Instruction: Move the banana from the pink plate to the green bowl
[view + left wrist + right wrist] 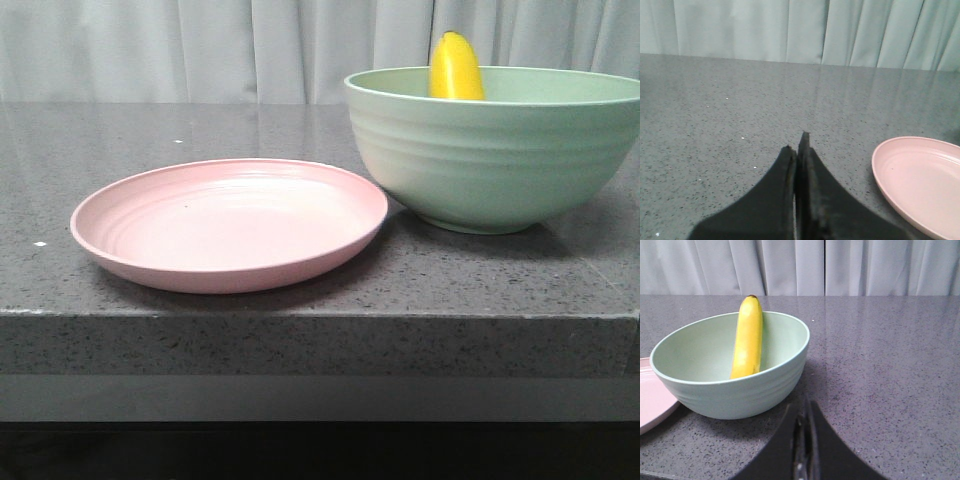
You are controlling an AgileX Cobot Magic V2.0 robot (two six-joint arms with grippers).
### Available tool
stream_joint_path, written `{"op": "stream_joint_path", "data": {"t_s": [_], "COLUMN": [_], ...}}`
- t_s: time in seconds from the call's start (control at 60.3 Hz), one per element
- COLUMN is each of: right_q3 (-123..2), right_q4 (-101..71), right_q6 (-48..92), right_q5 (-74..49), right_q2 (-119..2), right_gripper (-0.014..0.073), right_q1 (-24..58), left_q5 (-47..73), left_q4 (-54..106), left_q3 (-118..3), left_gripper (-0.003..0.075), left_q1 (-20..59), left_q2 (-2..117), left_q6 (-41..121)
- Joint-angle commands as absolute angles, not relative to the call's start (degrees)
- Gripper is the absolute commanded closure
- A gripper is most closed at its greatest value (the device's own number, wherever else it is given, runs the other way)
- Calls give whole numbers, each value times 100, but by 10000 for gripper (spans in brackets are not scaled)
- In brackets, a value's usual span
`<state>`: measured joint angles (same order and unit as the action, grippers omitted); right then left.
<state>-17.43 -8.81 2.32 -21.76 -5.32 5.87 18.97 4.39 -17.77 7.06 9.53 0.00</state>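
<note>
The yellow banana (456,68) leans upright inside the green bowl (490,150), its end sticking up over the rim. In the right wrist view the banana (747,340) rests against the far wall of the bowl (730,375), stem tip up. The pink plate (230,225) lies empty left of the bowl, its rim close to the bowl; it also shows in the left wrist view (920,182). My left gripper (797,145) is shut and empty, well above the counter left of the plate. My right gripper (802,407) is shut and empty, near the bowl's side. Neither gripper shows in the front view.
Everything stands on a dark grey speckled counter (300,130) whose front edge (320,315) runs just in front of the plate. A pale curtain (200,50) hangs behind the counter. A sliver of the plate (652,405) shows beside the bowl in the right wrist view.
</note>
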Motion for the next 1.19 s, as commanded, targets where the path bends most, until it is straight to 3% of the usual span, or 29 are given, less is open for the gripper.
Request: {"op": "stream_joint_path", "data": {"t_s": [0.0,0.149,0.415,1.177], "right_q3": [-1877,-1877,-1877,-1877], "right_q4": [-896,-896,-896,-896], "right_q6": [258,258,258,258], "right_q5": [-1769,-1769,-1759,-1759], "right_q2": [-591,-591,-591,-591], "right_gripper": [655,655,655,655], "right_q1": [585,585,585,585], "left_q5": [1437,1437,648,652], "left_q4": [509,518,734,772], "left_q3": [-1622,-883,78,55], "left_gripper": [741,741,741,741], "left_q1": [450,15,-83,-83], "left_q2": [597,-160,-150,-130], "left_q6": [-72,-72,-72,-72]}}
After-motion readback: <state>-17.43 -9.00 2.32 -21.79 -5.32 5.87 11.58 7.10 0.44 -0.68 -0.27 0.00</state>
